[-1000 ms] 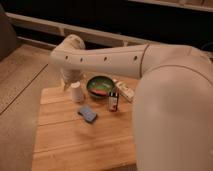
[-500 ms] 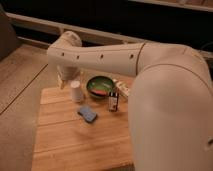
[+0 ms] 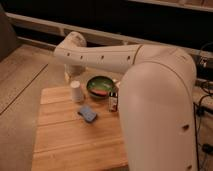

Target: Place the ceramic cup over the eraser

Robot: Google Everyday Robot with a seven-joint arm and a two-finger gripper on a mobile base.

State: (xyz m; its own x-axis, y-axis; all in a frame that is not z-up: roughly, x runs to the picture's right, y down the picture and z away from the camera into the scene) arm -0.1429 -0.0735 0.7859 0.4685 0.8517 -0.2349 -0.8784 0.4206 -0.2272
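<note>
Pincer (image 3: 67, 76) hangs from the pale arm's (image 3: 105, 56) wrist at the far left corner of the wooden worktop (image 3: 70, 145), just behind and to the left of the ceramic cup (image 3: 76, 91). It is mostly hidden by the wrist above it, and I cannot tell whether it is apart or together. It is high above the cup's level, and the two do not touch.

The cup stands on the worktop near the far left edge, white and plain. Just to its right sits a dark green bowl (image 3: 100, 85) with something reddish inside near the front rim. The eraser (image 3: 113, 101) stands upright further right, in front of the bowl's right side and close against the robot's big white body (image 3: 160, 110); it is dark with reddish and pale marks. Cup and eraser are apart, with the bowl between and slightly behind them.

A flat blue pad (image 3: 87, 113) lies in front of the cup, nearer the middle of the worktop, turned at an angle.
</note>
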